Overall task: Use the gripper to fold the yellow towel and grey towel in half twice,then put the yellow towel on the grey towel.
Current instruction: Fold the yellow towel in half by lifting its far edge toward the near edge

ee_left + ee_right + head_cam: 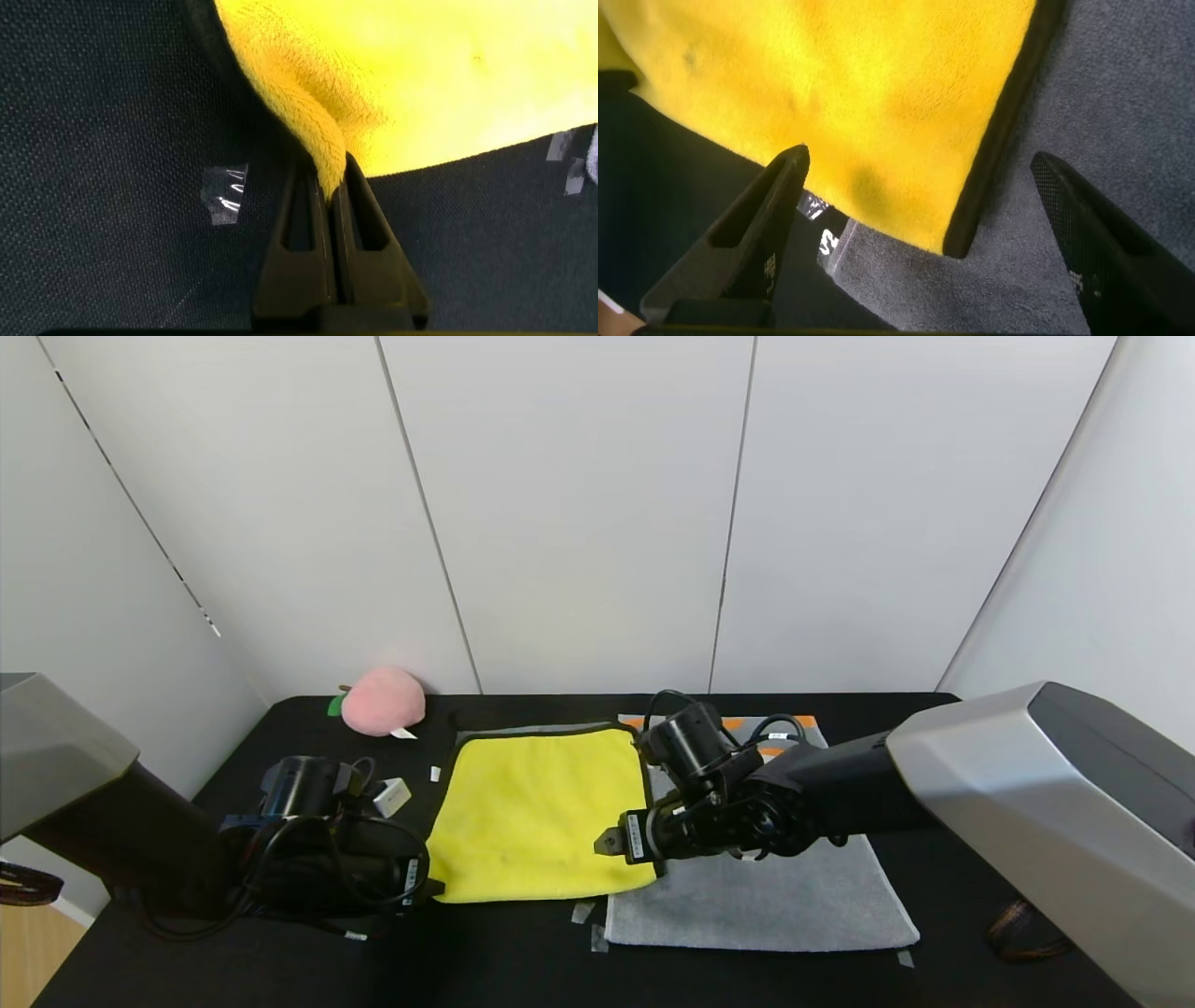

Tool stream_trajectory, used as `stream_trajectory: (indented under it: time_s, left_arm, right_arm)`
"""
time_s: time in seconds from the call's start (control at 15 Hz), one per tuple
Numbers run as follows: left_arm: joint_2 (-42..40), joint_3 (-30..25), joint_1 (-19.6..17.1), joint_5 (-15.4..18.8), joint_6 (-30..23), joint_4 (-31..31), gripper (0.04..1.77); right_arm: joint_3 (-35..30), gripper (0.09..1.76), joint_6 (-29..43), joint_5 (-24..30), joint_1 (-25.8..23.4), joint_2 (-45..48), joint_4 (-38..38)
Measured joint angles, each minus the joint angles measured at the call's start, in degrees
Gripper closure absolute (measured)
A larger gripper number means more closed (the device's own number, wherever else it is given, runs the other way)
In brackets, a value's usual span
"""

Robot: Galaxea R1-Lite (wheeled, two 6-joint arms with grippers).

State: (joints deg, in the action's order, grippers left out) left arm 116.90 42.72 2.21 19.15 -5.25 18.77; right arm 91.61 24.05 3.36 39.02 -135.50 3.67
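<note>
Two grippers are working opposite near corners of the yellow towel [541, 812] as the first fold is being set up on a black table [280, 961]. At about 7 o'clock of the cloth, the left gripper [431, 889] is pinching the towel's near left corner, its jaws closed tight on a bunched ridge of pile, as the left wrist view shows [329, 182]. At about 4 o'clock, the right gripper [611, 843] is hovering with its jaws spread wide over the near right corner and holding nothing; the dark edge trim [999, 140] is lying between them in its wrist view. Gripping both near corners would, by the look of it, let the near edge be carried toward 12 o'clock in one even fold.

The yellow towel is lying flat at the table's centre, its right edge overlapping the grey towel [775, 896], which is spread out toward 3 o'clock with orange bands [780, 723] at its far end. The overlap may be a risk: the right jaws could catch grey cloth along with yellow. Open tabletop is showing along the near edge and to the left. A pink plush peach [383, 702] is sitting at 11 o'clock, apart from the fold path, and a small white block [392, 795] is lying just left of the towel.
</note>
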Motion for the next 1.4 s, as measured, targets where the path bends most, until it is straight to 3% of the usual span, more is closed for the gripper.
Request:
stream_trajectory:
  time_s: [0.53,0.8,1.0,1.13,1.4]
  left_arm:
    - [0.0,0.0,-0.3,0.0,0.0,0.0,1.69]
    - [0.0,0.0,-0.3,0.0,0.0,0.0,1.69]
    - [0.1,0.1,-0.4,0.0,0.0,0.3,1.69]
    - [0.2,0.0,-0.4,-0.1,0.0,0.6,1.69]
    - [0.2,-0.1,-0.3,-0.1,0.0,0.6,1.69]
  right_arm:
    - [-0.2,0.14,2.0,-0.3,2.2,-0.3,1.8]
    - [-0.4,0.79,2.1,-0.4,2.4,-0.3,2.1]
    - [-0.5,1.08,2.5,-0.4,2.6,-0.3,2.1]
    - [-0.5,1.71,3.2,-0.4,2.8,-0.3,2.1]
    - [-0.9,1.71,3.2,-0.4,2.9,-0.2,2.2]
